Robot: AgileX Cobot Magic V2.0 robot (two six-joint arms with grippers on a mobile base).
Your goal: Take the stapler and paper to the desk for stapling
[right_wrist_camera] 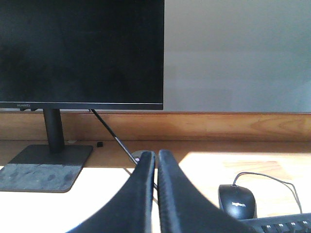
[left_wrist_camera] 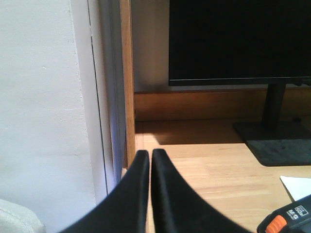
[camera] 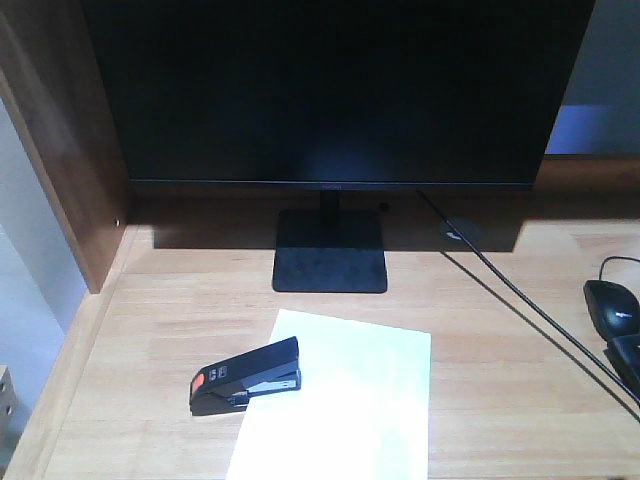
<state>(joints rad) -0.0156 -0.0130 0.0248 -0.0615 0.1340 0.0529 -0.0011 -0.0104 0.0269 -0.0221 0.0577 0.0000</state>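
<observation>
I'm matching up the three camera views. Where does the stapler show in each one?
Front view: the stapler lies low and left of centre, on the paper's left edge.
Left wrist view: only its orange-tipped end shows, bottom right corner.
Right wrist view: not in it.
Shared landmark: the monitor stand.

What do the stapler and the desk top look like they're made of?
The stapler looks like matte black plastic with an orange patch and a metal channel that glints grey. The desk appears to be light wood with a smooth finish: grain and plank seams show.

An office workspace: wooden desk, monitor, mouse, keyboard.
</observation>
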